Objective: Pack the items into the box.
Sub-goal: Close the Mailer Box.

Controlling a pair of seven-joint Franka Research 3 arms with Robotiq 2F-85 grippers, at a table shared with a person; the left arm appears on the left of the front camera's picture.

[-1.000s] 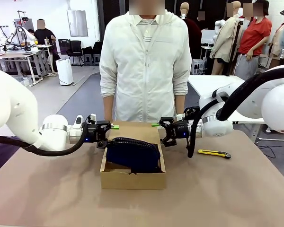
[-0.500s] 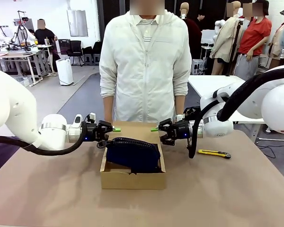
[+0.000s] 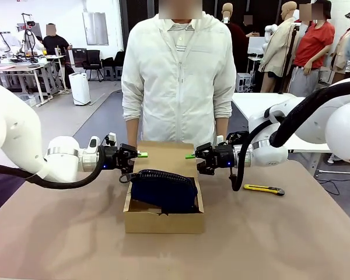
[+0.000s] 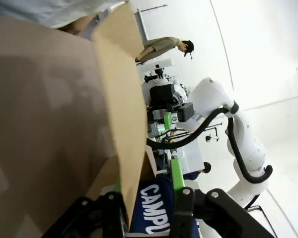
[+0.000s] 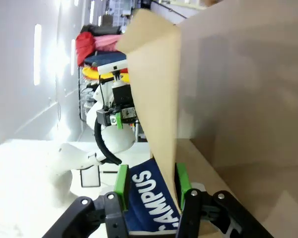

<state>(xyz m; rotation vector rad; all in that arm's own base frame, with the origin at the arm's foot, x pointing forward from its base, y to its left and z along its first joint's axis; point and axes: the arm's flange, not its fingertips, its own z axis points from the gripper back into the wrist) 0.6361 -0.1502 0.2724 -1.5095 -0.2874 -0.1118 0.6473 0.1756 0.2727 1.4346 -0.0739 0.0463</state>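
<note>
Left gripper (image 3: 141, 155) pinches our box's (image 3: 163, 220) flap lid (image 3: 163, 150). Right gripper (image 3: 191, 156) pinches its other side. Inside lies our pouch (image 3: 163, 189).

Front camera sits between the arms, facing across the table (image 3: 291, 233) toward the person (image 3: 178, 81). Each wrist camera looks along its own fingers, very close to the box's flap (image 4: 121, 99), rolled sideways. All three views share flap and pouch (image 3: 162, 189).

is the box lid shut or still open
Open. The flap lid stands up behind the box, pinched by both grippers, with the pouch uncovered.
</note>
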